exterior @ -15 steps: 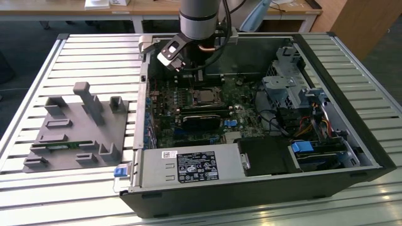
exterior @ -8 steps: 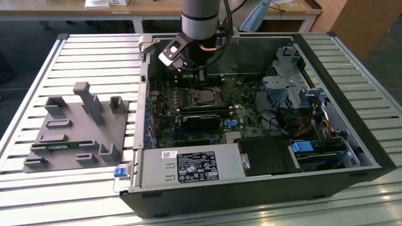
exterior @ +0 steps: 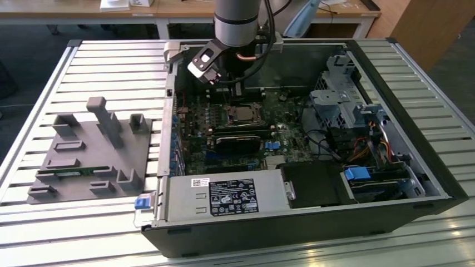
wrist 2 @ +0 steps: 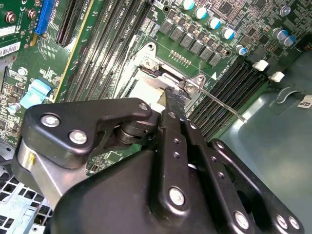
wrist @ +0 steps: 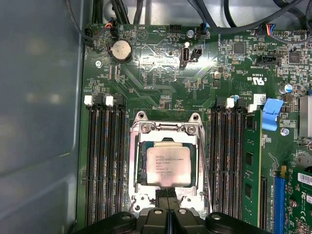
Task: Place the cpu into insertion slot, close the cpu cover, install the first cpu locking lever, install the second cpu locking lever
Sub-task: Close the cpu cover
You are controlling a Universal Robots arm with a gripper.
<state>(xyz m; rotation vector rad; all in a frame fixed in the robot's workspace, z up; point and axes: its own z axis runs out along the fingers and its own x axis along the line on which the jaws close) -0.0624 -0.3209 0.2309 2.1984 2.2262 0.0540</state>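
In the exterior view a fixture block (exterior: 93, 153) sits at eight o'clock of the gripper (wrist 2: 173, 97), its fingers (wrist 2: 170, 109) pinched together with nothing between them. At the gripper's five o'clock the cpu (wrist: 168, 165) lies in the insertion slot (wrist: 142, 168) under the lowered cpu cover (wrist: 165, 127).

Grey fixture block (exterior: 111, 162) beside open computer case (exterior: 297, 231).

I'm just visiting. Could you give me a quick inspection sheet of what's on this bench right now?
Surface: slatted metal table carrying an open computer case.
Job's things: cpu sits in the insertion slot; cpu cover lies flat around it.
Clutter: grey fixture block at the exterior view's left.
Grippers: gripper shut, tips at the slot's edge.
Cables: black cables inside the case.
Surroundings: wooden desks behind.
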